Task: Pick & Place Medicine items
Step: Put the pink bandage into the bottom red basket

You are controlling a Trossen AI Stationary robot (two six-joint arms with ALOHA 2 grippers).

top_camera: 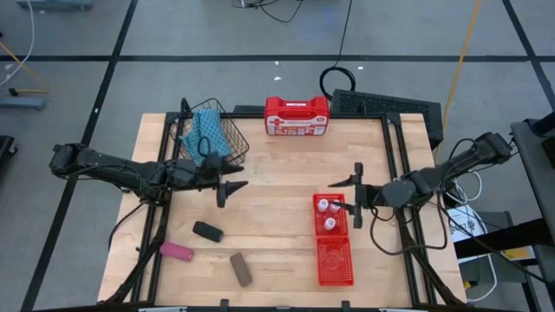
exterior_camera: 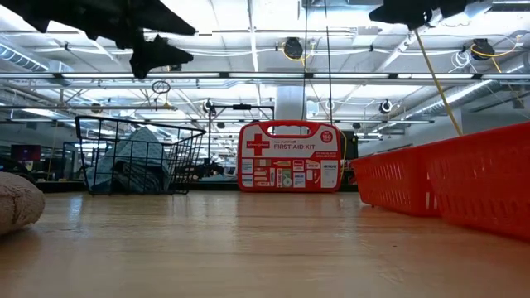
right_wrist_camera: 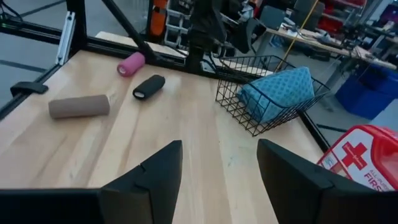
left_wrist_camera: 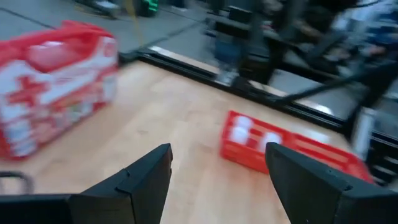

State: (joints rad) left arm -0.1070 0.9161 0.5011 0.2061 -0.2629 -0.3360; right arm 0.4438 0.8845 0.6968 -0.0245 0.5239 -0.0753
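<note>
Three white round bottles stand in the far end of a red tray right of the table's middle. A black roll, a pink roll and a brown roll lie on the wood near the left front. In the right wrist view they show as black, pink and brown. My left gripper hovers open above the table, just far of the black roll. My right gripper is open beside the tray's far end, above the bottles' right side.
A black wire basket holding blue patterned cloth sits at the far left. A red first aid case stands at the far edge, middle. Bare wood lies between the basket, the tray and the rolls.
</note>
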